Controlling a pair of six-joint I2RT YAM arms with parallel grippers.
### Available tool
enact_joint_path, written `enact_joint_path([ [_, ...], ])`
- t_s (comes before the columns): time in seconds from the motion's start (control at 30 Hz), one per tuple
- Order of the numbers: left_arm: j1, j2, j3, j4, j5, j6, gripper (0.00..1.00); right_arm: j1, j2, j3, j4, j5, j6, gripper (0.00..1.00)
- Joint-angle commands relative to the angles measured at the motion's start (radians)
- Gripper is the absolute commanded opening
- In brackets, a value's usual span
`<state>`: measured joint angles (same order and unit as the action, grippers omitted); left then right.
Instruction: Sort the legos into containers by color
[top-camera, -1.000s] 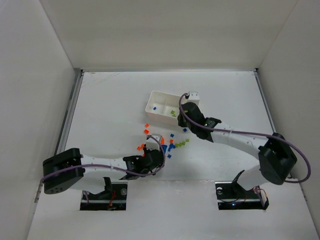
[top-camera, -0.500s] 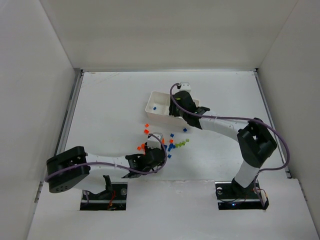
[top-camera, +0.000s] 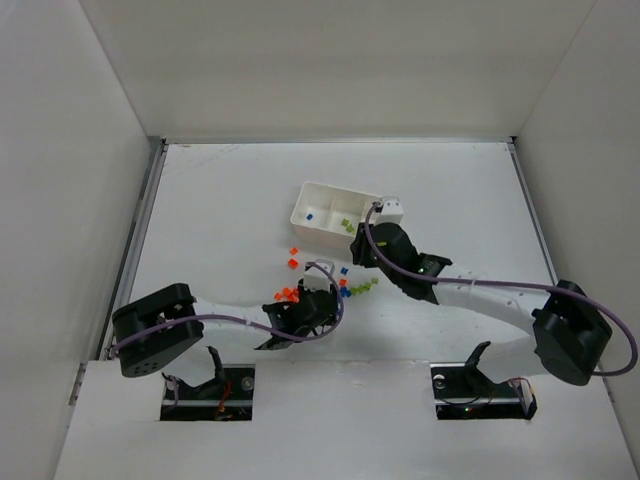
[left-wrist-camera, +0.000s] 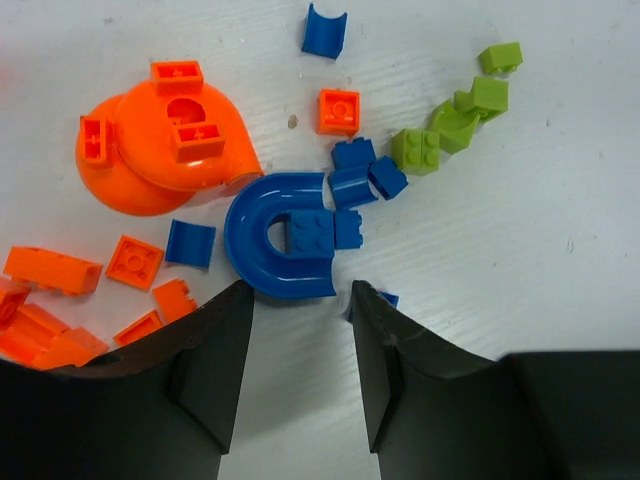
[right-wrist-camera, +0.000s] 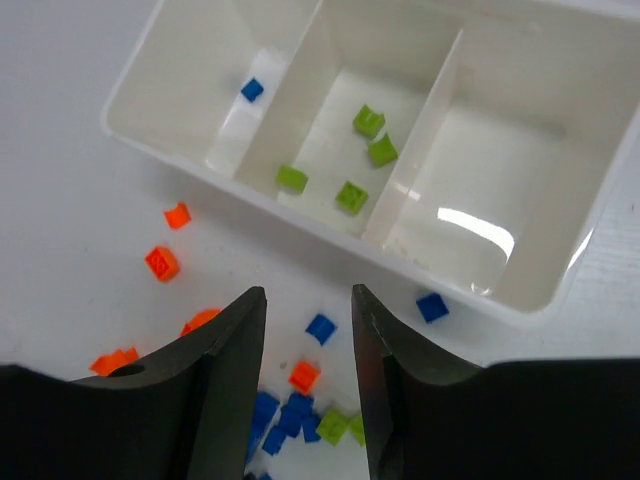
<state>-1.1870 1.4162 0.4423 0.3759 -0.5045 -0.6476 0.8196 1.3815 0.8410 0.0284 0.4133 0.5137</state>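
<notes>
The white tray (top-camera: 318, 187) of three containers lies at centre. In the right wrist view its left compartment (right-wrist-camera: 196, 82) holds one blue brick (right-wrist-camera: 252, 89), and the middle one holds several green bricks (right-wrist-camera: 368, 121). Loose legos (top-camera: 345, 287) lie scattered in front of the tray. My right gripper (right-wrist-camera: 308, 292) hangs open above them, just short of the tray's near wall (right-wrist-camera: 330, 232), holding nothing. My left gripper (left-wrist-camera: 300, 290) is open at the pile, right behind a large blue arch piece (left-wrist-camera: 270, 250). A large orange piece (left-wrist-camera: 160, 160) sits at upper left and green bricks (left-wrist-camera: 440, 130) at upper right.
Small orange bricks (left-wrist-camera: 60, 300) crowd beside my left finger (left-wrist-camera: 215, 360). A blue brick (right-wrist-camera: 432, 306) lies against the tray's near wall. White walls enclose the table (top-camera: 220, 220) on three sides. The two arms come close together near the pile.
My right gripper swung over the tray's middle, opened, and has now drawn back to the tray's near side. My left gripper has edged forward and to the right, toward the pile.
</notes>
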Motion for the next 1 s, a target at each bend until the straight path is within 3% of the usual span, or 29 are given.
enact_joint_path([
  [0.0, 0.023, 0.033, 0.035, 0.034, 0.014, 0.023, 0.4, 0.052, -0.05, -0.112, 0.019, 0.041, 0.074, 0.45],
  [0.2, 0.046, 0.047, 0.041, 0.041, 0.012, 0.049, 0.32, 0.144, -0.081, -0.258, -0.008, 0.05, 0.163, 0.46],
  [0.5, 0.042, 0.073, 0.061, 0.034, 0.018, 0.042, 0.4, 0.181, -0.096, -0.321, -0.019, 0.085, 0.255, 0.5],
  [0.7, 0.043, 0.115, 0.088, 0.054, 0.038, 0.045, 0.39, 0.183, -0.098, -0.327, -0.013, 0.078, 0.256, 0.51],
  [0.97, 0.05, 0.084, 0.076, 0.057, 0.031, 0.051, 0.2, 0.183, -0.125, -0.333, -0.025, 0.082, 0.256, 0.51],
])
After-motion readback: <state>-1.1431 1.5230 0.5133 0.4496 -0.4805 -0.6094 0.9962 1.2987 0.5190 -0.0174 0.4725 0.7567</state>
